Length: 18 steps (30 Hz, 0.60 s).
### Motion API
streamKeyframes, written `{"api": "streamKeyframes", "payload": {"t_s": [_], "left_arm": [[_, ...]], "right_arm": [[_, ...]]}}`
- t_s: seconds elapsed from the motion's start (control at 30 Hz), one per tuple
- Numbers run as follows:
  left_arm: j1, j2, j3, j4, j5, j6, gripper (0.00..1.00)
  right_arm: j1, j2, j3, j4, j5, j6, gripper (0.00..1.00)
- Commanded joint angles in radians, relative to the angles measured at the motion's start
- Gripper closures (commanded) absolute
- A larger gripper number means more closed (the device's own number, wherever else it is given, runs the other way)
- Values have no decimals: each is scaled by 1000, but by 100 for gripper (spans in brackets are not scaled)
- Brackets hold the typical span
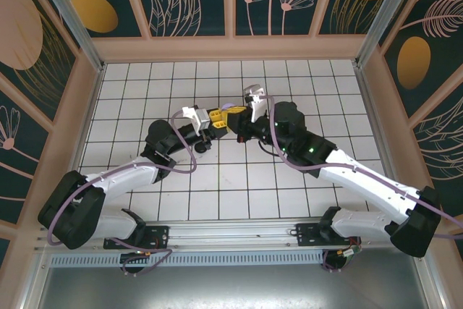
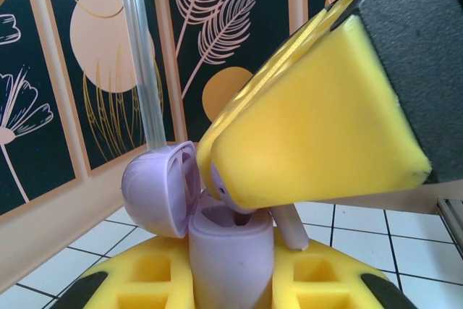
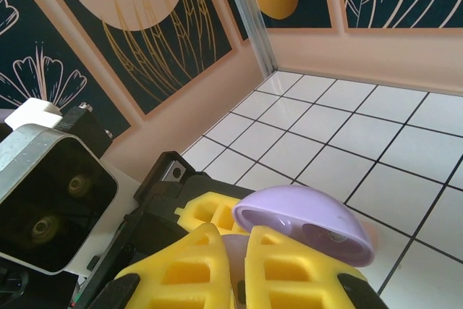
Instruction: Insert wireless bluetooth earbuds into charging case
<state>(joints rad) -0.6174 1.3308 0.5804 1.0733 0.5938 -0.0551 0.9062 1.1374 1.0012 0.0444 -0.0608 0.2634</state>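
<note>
— Where are the arms?

— They meet nose to nose over the middle of the white-tiled tabletop (image 1: 217,193), the left one reaching in from the left and the right one from the right.

— What's the left tool (image 2: 231,274) doing?

— Its yellow fingers are pressed in on the lilac case (image 2: 231,255), one on each side. The case stands upright between them with its mouth facing up.

— Is the case open?

— Yes. The lid (image 2: 153,192) is swung back on its hinge and hangs off to one side of the body, hollow side showing. From the right wrist the same lid looks like a lilac dome just past the yellow fingertips.

— And the right tool (image 3: 237,260)?

— Its fingers are pressed together, with hardly any gap, and they come down at a slant onto the mouth of the case. A lilac earbud (image 2: 291,228) is pinched at their tips. Its pale stem sticks out underneath, beside the rim of the case.

— So is the bud in its seat?

— I can't tell. The right tool's fingertips cover most of the opening. The rounded lilac end sits right at the mouth, touching or nearly touching the rim, and the stem is outside the case body.

— Are the two tools touching?

— Very close. The right fingertips sit just above the left ones, with the case between them.
</note>
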Motion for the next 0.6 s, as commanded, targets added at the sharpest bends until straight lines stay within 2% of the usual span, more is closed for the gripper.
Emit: {"api": "streamKeyframes", "payload": {"t_s": [0.0,0.33,0.57], "left_arm": [[-5,-5,35,62,5,-1,100],[-5,5,26,72,9,-4,100],[-5,-1,24,74,12,-4,100]], "right_arm": [[5,12,-5,-45,26,-8,96],[2,4,125,3,-7,-2,96],[-3,9,106,3,33,-15,96]]}}
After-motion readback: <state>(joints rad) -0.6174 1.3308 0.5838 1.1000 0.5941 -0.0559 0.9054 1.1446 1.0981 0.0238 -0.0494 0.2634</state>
